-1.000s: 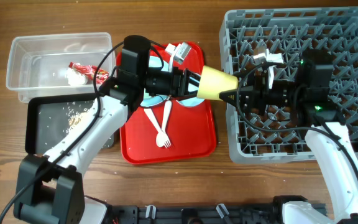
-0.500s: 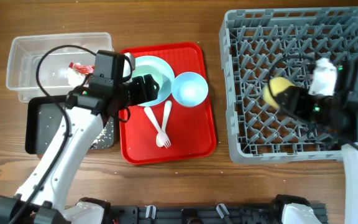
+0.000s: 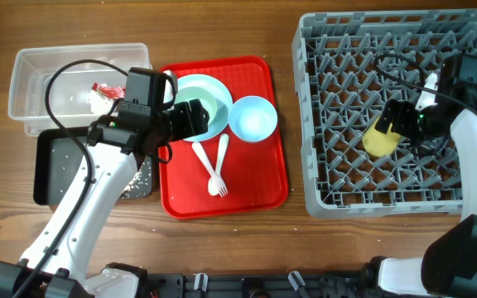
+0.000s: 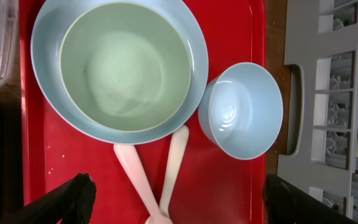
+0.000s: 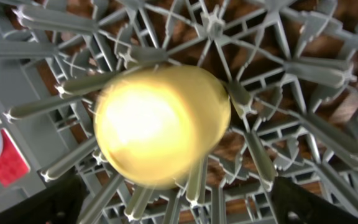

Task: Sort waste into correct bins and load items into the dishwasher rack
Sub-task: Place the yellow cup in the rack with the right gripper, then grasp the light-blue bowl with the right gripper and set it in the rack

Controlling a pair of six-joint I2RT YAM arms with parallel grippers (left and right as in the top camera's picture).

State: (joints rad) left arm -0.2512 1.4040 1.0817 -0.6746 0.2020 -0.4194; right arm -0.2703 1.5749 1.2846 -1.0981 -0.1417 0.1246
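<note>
Right gripper (image 5: 178, 186) of mine hangs spread and empty just over the small yellow plastic cup (image 3: 379, 139), which sits among the upright pegs (image 5: 328, 135) of the large grey plastic grid rack (image 3: 330, 50) at the right of the overhead frame, and I judge a finger clipping it could knock it askew.
</note>
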